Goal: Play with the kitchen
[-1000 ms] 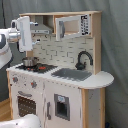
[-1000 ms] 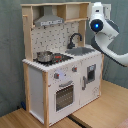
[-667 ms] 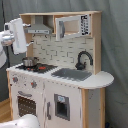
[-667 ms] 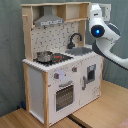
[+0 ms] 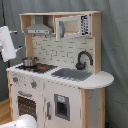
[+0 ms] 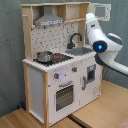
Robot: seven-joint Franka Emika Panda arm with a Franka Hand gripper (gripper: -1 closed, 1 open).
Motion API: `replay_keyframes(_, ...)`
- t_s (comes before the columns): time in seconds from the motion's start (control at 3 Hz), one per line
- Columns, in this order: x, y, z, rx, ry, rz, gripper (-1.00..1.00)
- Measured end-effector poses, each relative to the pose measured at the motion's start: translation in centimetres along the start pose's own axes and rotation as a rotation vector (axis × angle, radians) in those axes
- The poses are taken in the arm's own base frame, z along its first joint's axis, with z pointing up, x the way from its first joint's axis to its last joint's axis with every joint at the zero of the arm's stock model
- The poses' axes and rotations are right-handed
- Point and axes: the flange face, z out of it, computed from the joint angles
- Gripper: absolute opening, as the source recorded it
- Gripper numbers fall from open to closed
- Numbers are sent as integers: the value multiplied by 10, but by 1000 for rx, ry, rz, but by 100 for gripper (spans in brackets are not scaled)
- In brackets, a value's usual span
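Observation:
The kitchen [image 5: 60, 95] is a white and light-wood toy unit and shows in both exterior views. It has a hood [image 5: 39, 29], a microwave cabinet [image 5: 70, 26], a black faucet [image 5: 82, 59], a grey sink [image 5: 71, 74] and an oven door [image 5: 26, 105]. A small metal pot [image 5: 29, 62] stands on the stove [image 5: 40, 67]. My gripper [image 5: 7, 44] hangs at the first exterior view's left edge, out in front of the stove and apart from the kitchen [image 6: 55, 80]. In the second exterior view the white arm [image 6: 100, 40] covers the unit's right side beside the faucet [image 6: 75, 40].
A grey curtain [image 5: 115, 50] hangs behind the unit. The floor is light wood [image 6: 100, 110]. A white rounded part [image 5: 22, 122] fills the bottom left corner of the first exterior view.
My arm has pulled back from out in front of the hood toward the first exterior view's left edge. Nothing on the kitchen has moved.

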Motion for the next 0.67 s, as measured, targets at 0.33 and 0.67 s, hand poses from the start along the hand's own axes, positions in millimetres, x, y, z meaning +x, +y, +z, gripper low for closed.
replay_keyframes(0.33,1,-22,-38,-15,87,-75,100)
replay_keyframes(0.67,0,-44,-77,-49,183,-164,100)
